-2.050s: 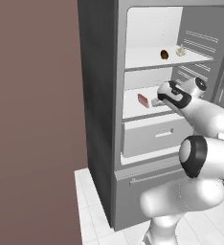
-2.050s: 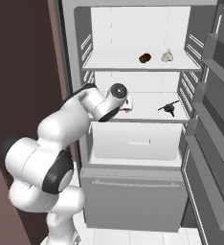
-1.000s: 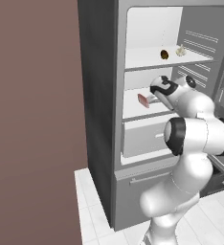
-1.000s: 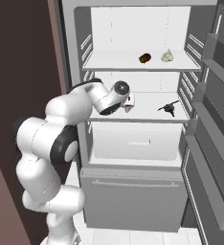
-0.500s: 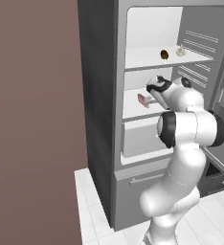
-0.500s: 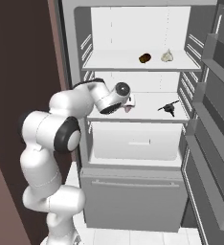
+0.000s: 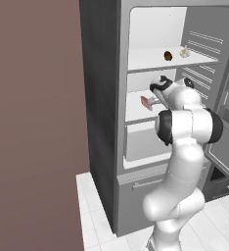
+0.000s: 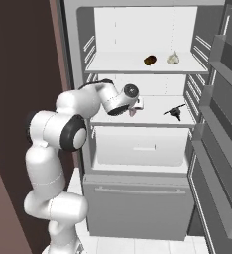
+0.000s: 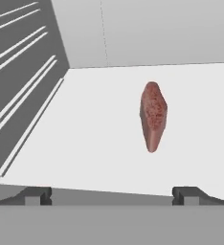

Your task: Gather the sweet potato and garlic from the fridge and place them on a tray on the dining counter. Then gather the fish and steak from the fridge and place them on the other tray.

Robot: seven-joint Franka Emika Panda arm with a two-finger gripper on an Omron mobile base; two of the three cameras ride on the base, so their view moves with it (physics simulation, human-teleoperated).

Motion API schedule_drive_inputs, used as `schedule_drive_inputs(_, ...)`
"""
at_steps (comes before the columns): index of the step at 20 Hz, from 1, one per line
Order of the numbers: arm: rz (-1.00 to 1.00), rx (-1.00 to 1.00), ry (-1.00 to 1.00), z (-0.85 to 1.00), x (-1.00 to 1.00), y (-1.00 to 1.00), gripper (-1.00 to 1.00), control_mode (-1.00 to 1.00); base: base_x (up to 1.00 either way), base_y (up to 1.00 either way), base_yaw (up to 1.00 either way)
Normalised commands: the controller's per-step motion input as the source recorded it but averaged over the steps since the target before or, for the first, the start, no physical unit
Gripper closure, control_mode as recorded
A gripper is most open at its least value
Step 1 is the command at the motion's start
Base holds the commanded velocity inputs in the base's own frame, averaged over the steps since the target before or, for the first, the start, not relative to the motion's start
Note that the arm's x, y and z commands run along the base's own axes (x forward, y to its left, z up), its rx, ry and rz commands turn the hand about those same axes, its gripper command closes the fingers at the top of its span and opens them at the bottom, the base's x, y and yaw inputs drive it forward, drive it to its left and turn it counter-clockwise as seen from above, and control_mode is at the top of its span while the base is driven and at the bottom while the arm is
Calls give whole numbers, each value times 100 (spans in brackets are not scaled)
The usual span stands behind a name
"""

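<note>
Two dark, blocky fingertips of your claw stand wide apart at the lip of the middle shelf, with nothing between them. Ahead of them, well apart from both tips, the steak lies on that shelf: an elongated slab, mottled red-brown and grainy on its face, tapering to a paler pink end nearest the claw. The shelf is smooth, matte white; the fridge wall beside it is grey with raised pale ribs.

From the right base view, you have the white arm reaching in at the left of the middle shelf, and a slim dark fish lies toward its right end. On the shelf above sit a rounded brown sweet potato and a pale, bulbous garlic, near each other. A plain white drawer sits below. No writing is legible anywhere.
</note>
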Motion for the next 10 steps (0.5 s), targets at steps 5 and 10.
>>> schedule_drive_inputs(5, 0, 0, 4, -16, 28, -2, -100, -100, 0, 0, 0)
schedule_drive_inputs(10, 0, 0, 1, -15, 40, -2, -100, -100, 0, 0, 0)
